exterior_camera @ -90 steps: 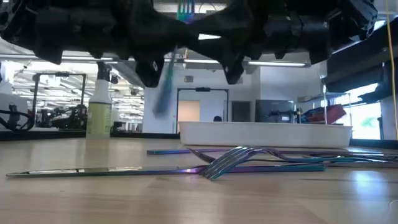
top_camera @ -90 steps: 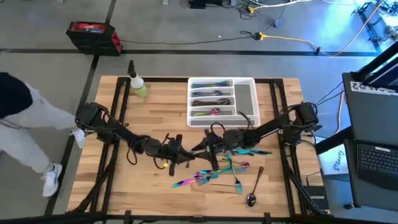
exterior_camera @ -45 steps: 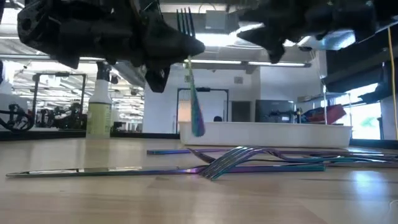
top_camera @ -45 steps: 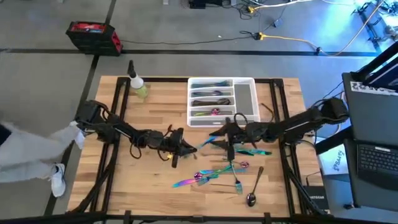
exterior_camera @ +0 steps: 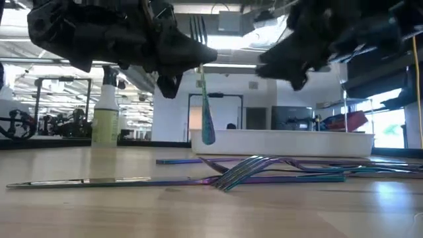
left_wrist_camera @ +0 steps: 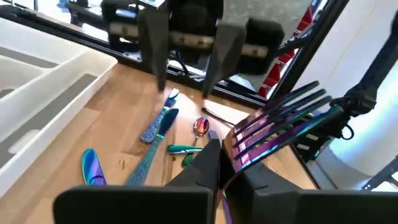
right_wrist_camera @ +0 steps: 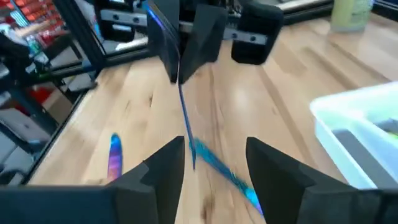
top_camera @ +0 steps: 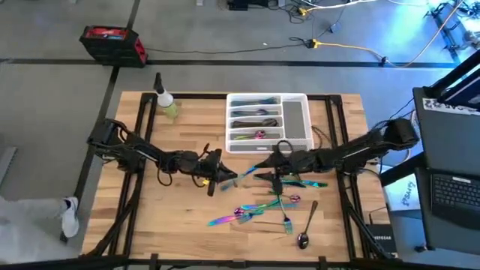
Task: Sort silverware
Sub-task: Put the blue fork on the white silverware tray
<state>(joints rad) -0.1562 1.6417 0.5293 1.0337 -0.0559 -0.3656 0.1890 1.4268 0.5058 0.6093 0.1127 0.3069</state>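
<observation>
Nearest the front edge of the tabletop (top_camera: pixel 150 217) lie the loose pieces of silverware (top_camera: pixel 262 210): forks and spoons in a crossed heap right of centre, with a darker spoon (top_camera: pixel 306 229) at the heap's right, closest to the front edge.

Above the middle of the tabletop, the left gripper (top_camera: pixel 217 178) is clamped on a fork (exterior_camera: pixel 201 79), which hangs nearly upright, tines up and handle down, clear of the wood. In the left wrist view the tines (left_wrist_camera: pixel 280 121) stick out past the closed fingers. The left arm reaches in low from the left edge, its wrist pointing toward the right arm.

The right gripper (top_camera: pixel 274 159) faces it from the other side, close by, its fingers apart and empty; in the right wrist view the fork's handle hangs between those open fingers (right_wrist_camera: pixel 158 165). This looks like a handover. To do it well, the right fingers should close squarely on the handle before the left lets go, and neither arm should twist it.

Beyond them, at the back edge, sits the white tray (top_camera: pixel 298 112), some pieces already in its compartments, and a spray bottle (top_camera: pixel 166 101) toward the back left.
</observation>
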